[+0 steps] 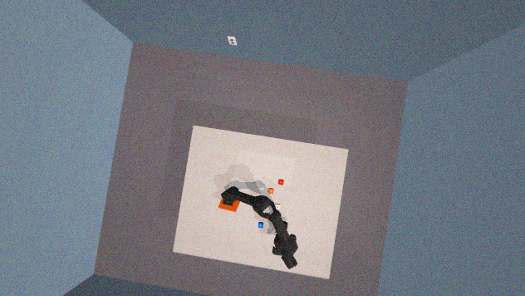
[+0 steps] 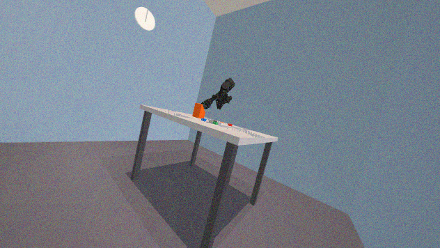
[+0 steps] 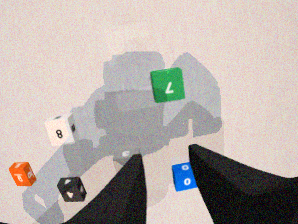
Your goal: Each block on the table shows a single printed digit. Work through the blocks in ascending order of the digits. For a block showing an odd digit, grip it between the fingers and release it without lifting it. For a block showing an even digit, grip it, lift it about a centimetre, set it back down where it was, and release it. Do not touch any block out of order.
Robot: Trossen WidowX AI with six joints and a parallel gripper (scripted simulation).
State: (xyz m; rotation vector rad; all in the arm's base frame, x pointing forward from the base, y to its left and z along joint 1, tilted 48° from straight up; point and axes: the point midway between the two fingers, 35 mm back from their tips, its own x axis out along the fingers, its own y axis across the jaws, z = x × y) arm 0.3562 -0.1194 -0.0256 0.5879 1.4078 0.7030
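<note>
Overhead, the arm (image 1: 266, 208) reaches far out from its orange base (image 1: 228, 205) across the worktop (image 1: 320, 249), and its jaws ride high above the blocks. They stand narrowed to a small gap with nothing between them and touch no block. From the wrist view, the blue block (image 3: 182, 176) shows in that gap, far below. A green block (image 3: 166, 86), white block (image 3: 59, 129), orange block (image 3: 21, 173) and black block (image 3: 71, 188) rest apart on the worktop.
</note>
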